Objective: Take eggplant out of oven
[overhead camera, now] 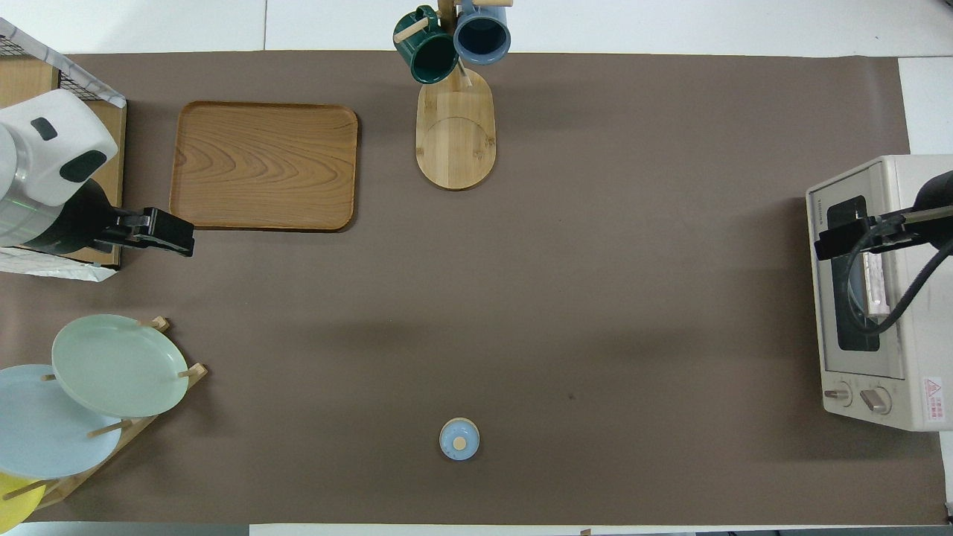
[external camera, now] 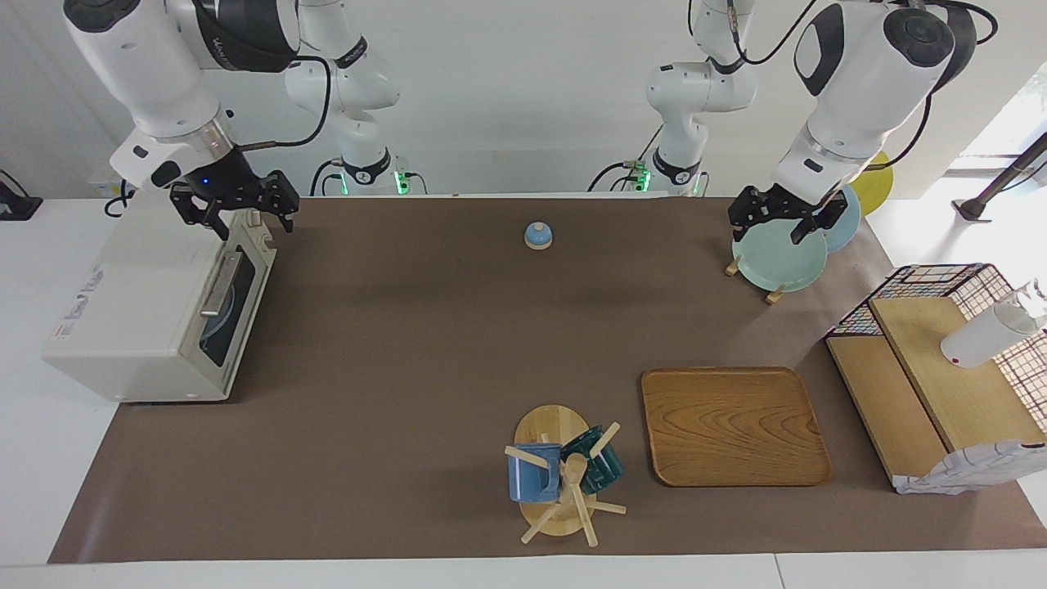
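The cream-white oven (external camera: pixel 123 311) stands at the right arm's end of the table, and it also shows in the overhead view (overhead camera: pixel 919 298). Its dark glass door (external camera: pixel 237 307) is shut, with the metal bar handle (external camera: pixel 219 285) across it. The eggplant is hidden. Only a pale blue curve shows through the glass. My right gripper (external camera: pixel 237 209) is open and empty, up over the oven's top edge above the door; it also shows in the overhead view (overhead camera: pixel 841 242). My left gripper (external camera: pixel 785 219) is open and empty, up over the table between the plate rack and the tray, and waits.
A rack of plates (external camera: pixel 773 258) stands at the left arm's end. A wooden tray (external camera: pixel 732 425) and a mug tree (external camera: pixel 564 474) with two mugs lie farther out. A small blue bell (external camera: pixel 537 236) sits near the robots. A wire basket with wooden boards (external camera: pixel 941 368) is beside the tray.
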